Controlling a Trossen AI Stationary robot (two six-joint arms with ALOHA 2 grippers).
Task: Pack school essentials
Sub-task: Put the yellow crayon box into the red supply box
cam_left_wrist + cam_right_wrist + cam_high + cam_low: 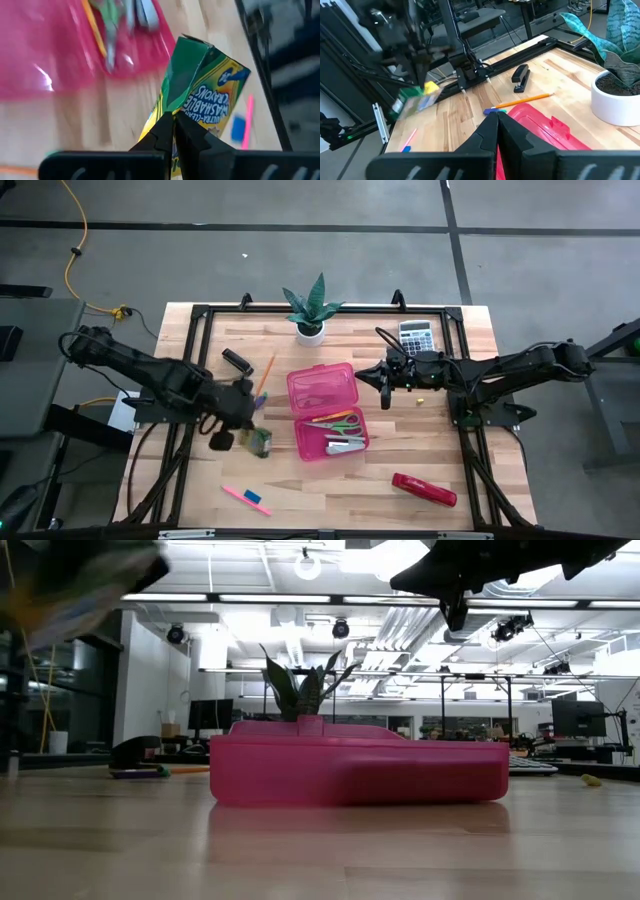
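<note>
My left gripper (248, 424) is shut on the yellow-green crayon box (259, 442), held in the air left of the open pink case (326, 410). The box shows large in the left wrist view (205, 85) and blurred in the low view (70, 580). Green-handled scissors (346, 423) and an orange pencil (328, 418) lie in the case's near half. My right gripper (385, 377) is shut and hovers above the case's right far corner (455, 602), touching nothing. A pink marker (238, 494) and a blue eraser (253, 498) lie flat near the table's near edge. My left gripper pinches the crayon box between its two fingers (160, 132) at one narrow edge of the box's near end (172, 111). The box sticks out beyond the fingertips, tilted and lifted clear of the table.
A potted plant (310, 315) stands at the far edge, the grey calculator (417, 336) to its right. A second orange pencil (265, 375) and a black stapler (237, 360) lie left of the case. The red stapler (424, 490) is near right, and a small yellow piece (420, 402) sits right of the case.
</note>
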